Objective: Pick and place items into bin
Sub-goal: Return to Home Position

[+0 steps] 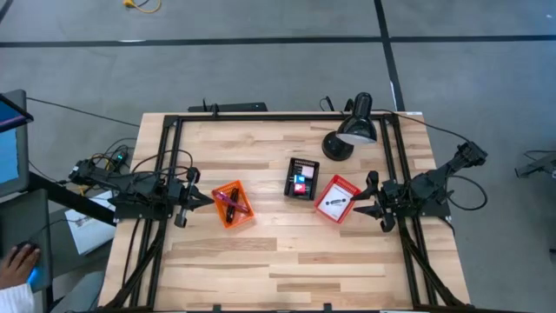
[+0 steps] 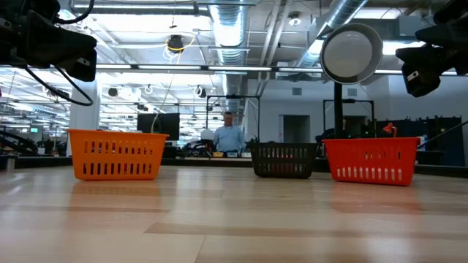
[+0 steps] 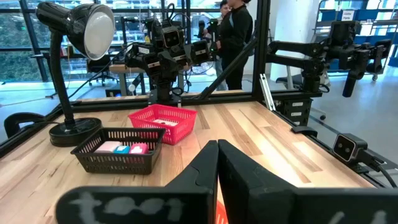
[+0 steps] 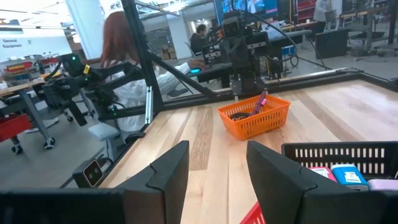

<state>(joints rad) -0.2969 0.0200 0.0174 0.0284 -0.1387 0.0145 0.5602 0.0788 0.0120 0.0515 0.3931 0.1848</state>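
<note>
Left gripper (image 1: 205,199): jaws pressed together, just left of orange bin (image 2: 117,155). Right gripper (image 1: 363,209): jaws spread, just right of red bin (image 2: 373,162) holding white packet (image 1: 334,203).

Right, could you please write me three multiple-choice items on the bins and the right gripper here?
1. Which bin stands between the other two?
A. orange bin
B. black bin
C. red bin

2. How many bins are there?
A. two
B. three
C. five

3. How does the right gripper stand?
A. open
B. shut
C. out of every view

Key:
1 B, the high view shows it in the middle of the row.
2 B, one orange, one black and one red.
3 A, its fingers stand apart with nothing between them in the right wrist view.
</note>
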